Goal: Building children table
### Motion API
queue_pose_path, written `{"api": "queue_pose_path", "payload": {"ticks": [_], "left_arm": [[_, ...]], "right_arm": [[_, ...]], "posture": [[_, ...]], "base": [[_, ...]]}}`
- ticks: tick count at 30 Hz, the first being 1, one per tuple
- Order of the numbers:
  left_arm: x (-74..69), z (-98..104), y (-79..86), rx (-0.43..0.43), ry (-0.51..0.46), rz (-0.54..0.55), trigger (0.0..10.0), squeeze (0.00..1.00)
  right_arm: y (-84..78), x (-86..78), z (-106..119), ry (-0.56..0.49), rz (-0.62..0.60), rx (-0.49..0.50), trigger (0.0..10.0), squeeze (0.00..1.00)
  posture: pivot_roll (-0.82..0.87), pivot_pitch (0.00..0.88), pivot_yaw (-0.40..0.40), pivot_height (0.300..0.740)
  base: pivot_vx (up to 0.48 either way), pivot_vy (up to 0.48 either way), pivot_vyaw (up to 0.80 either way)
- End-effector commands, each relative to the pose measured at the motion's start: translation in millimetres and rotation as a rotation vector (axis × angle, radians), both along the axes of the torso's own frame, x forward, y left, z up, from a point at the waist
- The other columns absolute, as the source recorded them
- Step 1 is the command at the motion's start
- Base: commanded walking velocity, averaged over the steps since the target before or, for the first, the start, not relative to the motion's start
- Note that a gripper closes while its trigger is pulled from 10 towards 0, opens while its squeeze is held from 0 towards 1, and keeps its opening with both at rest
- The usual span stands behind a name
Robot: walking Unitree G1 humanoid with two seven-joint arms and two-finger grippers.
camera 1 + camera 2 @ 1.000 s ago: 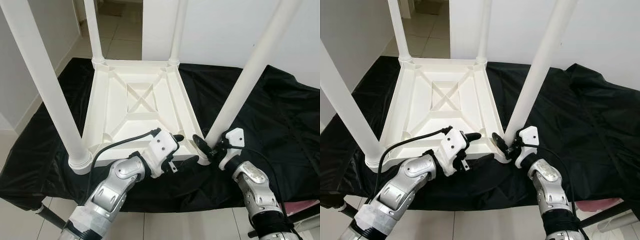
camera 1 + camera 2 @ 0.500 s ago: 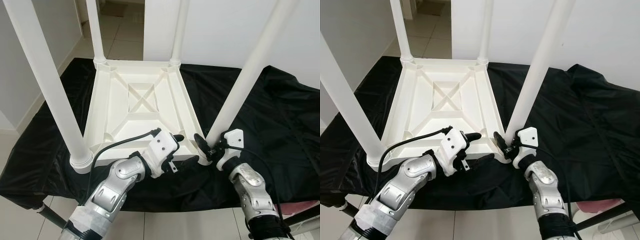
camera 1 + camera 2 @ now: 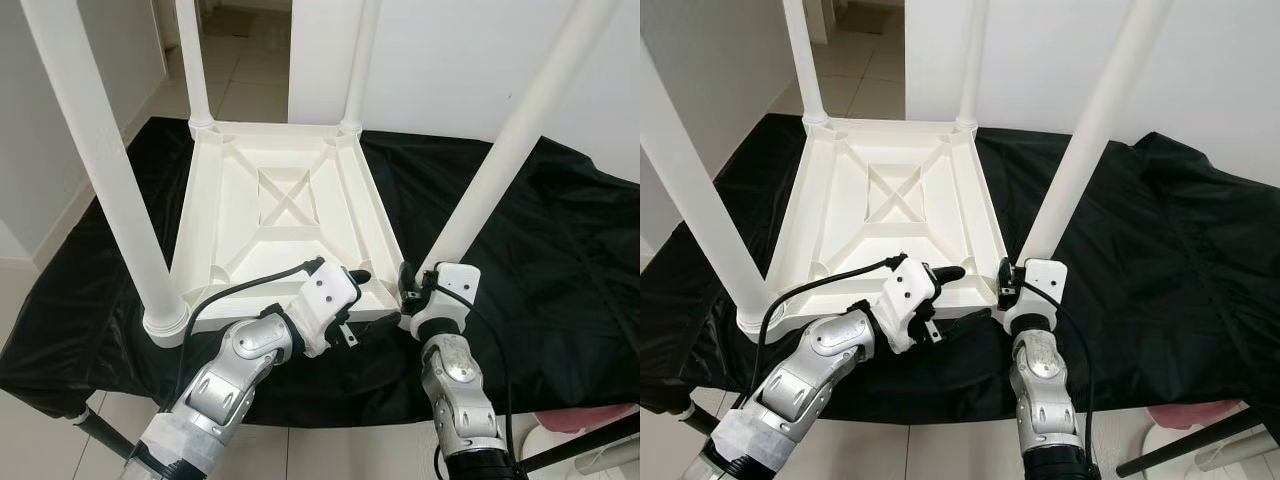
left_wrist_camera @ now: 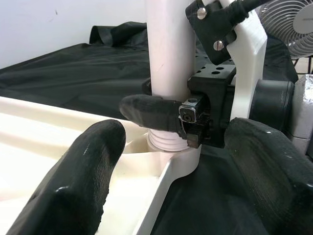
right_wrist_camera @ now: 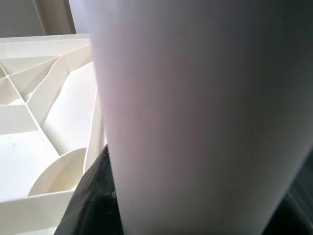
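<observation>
- White plastic tabletop (image 3: 280, 215) lies upside down on the black-draped surface (image 3: 560, 260), ahead of my left claw (image 3: 352, 277), whose fingers are spread at its near rim.
- Near-right leg (image 3: 500, 160) stands in its corner socket; my right claw (image 3: 408, 285) pinches its base.
- Best to twist squarely, holding the rim steady.

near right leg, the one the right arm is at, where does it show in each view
Left eye view: near right leg slants from the top right corner down to its socket by the right gripper.
Right eye view: leg runs from top right of centre down to the gripper.
Left wrist view: leg stands upright at top centre, a black finger across its base.
Right wrist view: leg looms close, blurred.
Shared landmark: tabletop corner socket.
</observation>
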State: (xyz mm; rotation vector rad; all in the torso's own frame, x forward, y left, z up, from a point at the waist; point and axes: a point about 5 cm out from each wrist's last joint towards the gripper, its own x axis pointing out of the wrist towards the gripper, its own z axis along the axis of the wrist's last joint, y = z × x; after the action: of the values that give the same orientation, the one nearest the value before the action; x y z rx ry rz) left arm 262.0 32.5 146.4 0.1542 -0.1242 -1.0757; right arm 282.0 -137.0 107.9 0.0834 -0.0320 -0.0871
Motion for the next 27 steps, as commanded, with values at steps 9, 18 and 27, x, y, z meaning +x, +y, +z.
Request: {"api": "queue_pose_path", "payload": {"ticks": [9,18,27], "left_arm": [[-1.3,-3.3,-5.1,0.012,0.001,-0.027,10.0,0.0],[-1.3,-3.8,-5.2,0.011,-0.001,-0.026,10.0,0.0],[-1.4,-5.0,-7.3,0.013,-0.004,-0.029,10.0,0.0]], "right_arm": [[13.2,-6.9,-13.8,0.095,0.033,0.041,10.0,0.0],[7.4,-8.5,-11.0,0.062,0.076,0.055,10.0,1.0],[-13.1,-13.8,-6.9,0.002,0.191,0.089,10.0,1.0]], "posture": [[-0.04,0.0,-0.082,0.74],[-0.04,0.0,-0.084,0.74],[-0.05,0.0,-0.087,0.74]], "base": [[0.0,0.0,0.0],[0.0,0.0,0.0],[0.0,0.0,0.0]]}}
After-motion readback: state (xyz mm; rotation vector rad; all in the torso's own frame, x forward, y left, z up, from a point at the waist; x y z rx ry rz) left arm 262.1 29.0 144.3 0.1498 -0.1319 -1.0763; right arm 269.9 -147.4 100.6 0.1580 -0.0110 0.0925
